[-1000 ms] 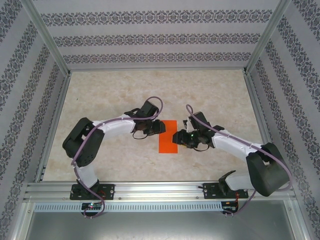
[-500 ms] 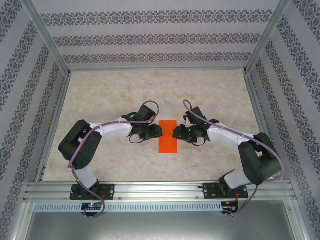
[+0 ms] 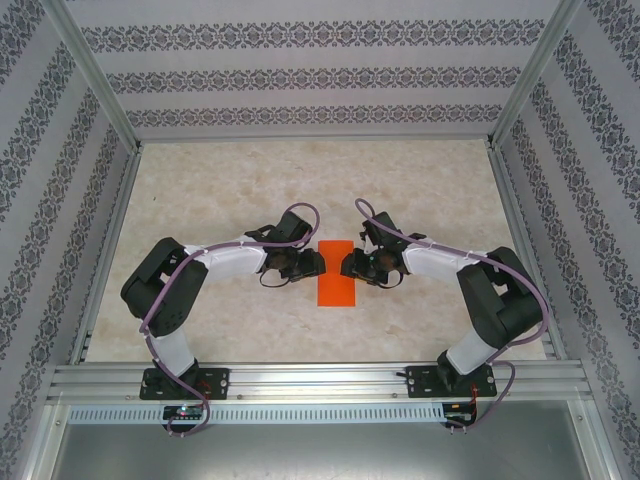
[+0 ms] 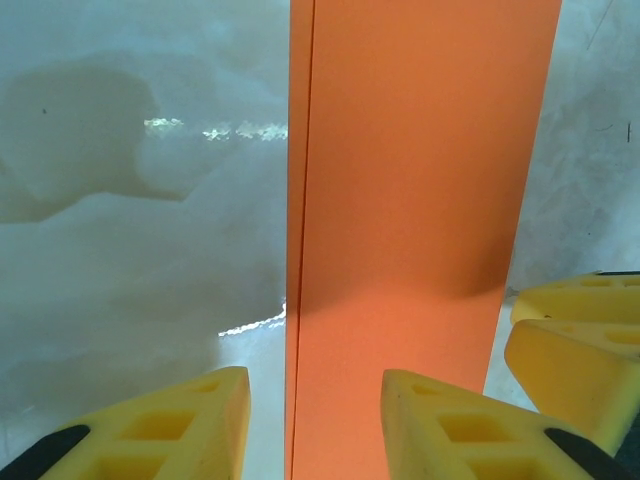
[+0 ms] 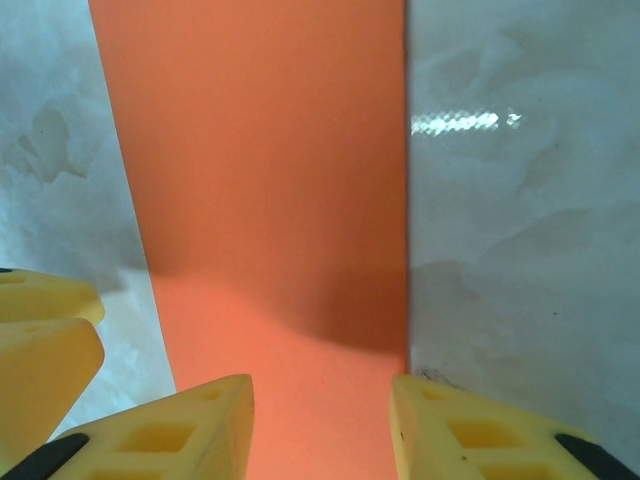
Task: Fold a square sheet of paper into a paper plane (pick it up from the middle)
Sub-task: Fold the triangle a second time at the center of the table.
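The sheet of paper (image 3: 337, 273) is thin, matte, bright orange and unmarked. It lies flat as a narrow upright rectangle in the middle of the tabletop (image 3: 250, 180), its long sides running away from the arm bases. In the left wrist view the paper (image 4: 420, 200) shows a fine straight line just inside one long edge, where one layer sits slightly short of another. Its corners look crisp and its surface smooth.

The tabletop is a glossy pale stone pattern, cream and grey, and it catches small bright glints of light. Walls (image 3: 320, 70) papered with dark ornamental bands enclose it, held in a pale metal frame (image 3: 100, 90).

The left pincer (image 3: 318, 262) reaches in from the left to the far half of the sheet, and the right pincer (image 3: 347, 265) faces it from the right. Each has blocky yellow fingers (image 4: 170, 430) with recessed pockets and black bases.

Both pincers stand partly open and released. In each wrist view the fingers are apart and low over the sheet, with orange paper (image 5: 270, 180) showing flat in the gap between them and nothing clamped.
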`<state>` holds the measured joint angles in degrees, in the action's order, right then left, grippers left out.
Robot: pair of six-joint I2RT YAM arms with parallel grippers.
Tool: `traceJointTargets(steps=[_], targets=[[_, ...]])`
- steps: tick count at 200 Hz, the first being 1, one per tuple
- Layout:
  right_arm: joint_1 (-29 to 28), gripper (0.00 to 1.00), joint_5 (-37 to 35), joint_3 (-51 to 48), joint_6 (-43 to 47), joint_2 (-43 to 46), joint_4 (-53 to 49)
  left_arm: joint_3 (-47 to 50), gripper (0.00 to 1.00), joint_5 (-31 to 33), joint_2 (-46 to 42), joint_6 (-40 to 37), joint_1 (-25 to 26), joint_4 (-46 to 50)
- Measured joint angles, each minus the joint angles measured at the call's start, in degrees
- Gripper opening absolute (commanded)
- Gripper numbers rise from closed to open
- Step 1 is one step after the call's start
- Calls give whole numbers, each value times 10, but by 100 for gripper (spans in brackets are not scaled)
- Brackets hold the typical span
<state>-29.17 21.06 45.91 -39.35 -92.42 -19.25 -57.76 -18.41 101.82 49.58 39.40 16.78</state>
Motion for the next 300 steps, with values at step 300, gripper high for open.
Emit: traceJointTargets(steps=[300], targets=[[5, 34, 20, -24, -12, -19, 66, 0, 38, -17, 26, 2, 0, -22]])
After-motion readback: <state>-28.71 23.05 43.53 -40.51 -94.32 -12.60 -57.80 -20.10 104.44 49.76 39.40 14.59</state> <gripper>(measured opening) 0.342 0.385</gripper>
